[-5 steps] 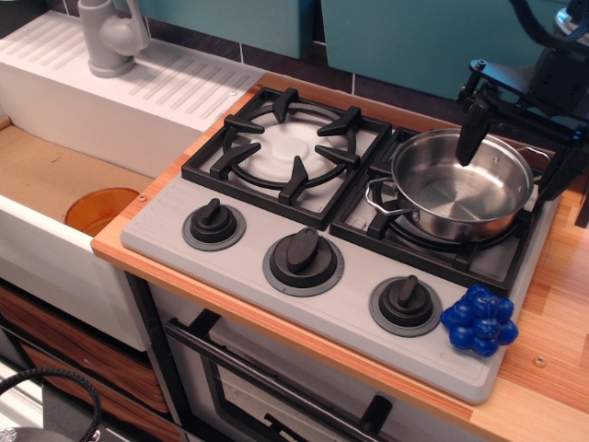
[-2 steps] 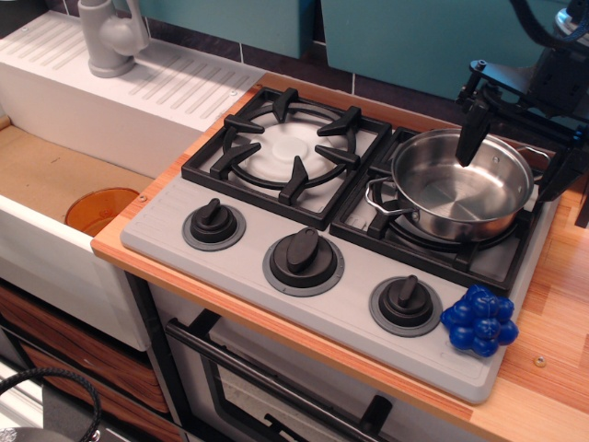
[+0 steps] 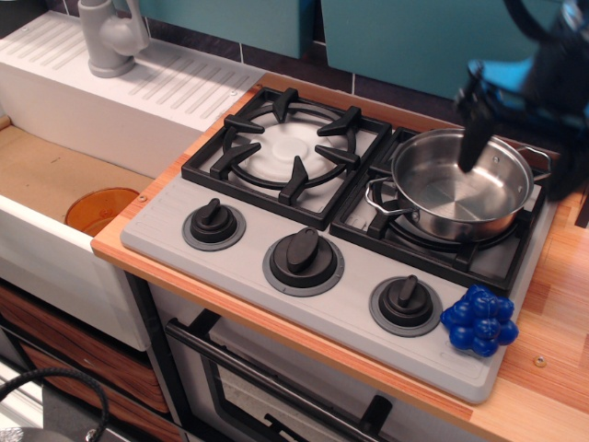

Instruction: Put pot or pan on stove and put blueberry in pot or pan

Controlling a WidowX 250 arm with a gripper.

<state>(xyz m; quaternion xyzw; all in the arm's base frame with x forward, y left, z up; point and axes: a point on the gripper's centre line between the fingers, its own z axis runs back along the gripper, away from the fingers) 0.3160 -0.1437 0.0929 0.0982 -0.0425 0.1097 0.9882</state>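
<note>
The shiny steel pot (image 3: 457, 191) sits on the right burner grate of the grey stove (image 3: 248, 267), empty inside. The blue blueberry cluster (image 3: 479, 319) lies on the stove's front right corner, just right of the right knob (image 3: 405, 304). My gripper (image 3: 515, 170) is open above the back right part of the pot and is blurred by motion. One black finger (image 3: 474, 138) hangs over the pot's inside. The other finger is at the pot's right handle, smeared and partly cut off by the frame edge. It holds nothing.
The left burner grate (image 3: 290, 147) is bare. Two more knobs (image 3: 304, 253) line the stove front. A sink basin with an orange cup (image 3: 101, 210) lies at the left, with a grey faucet (image 3: 110, 37) behind it. The wooden counter (image 3: 552, 350) runs along the right.
The gripper is now blurred and has shifted slightly over the pot. The pot and the blueberry have not moved.
</note>
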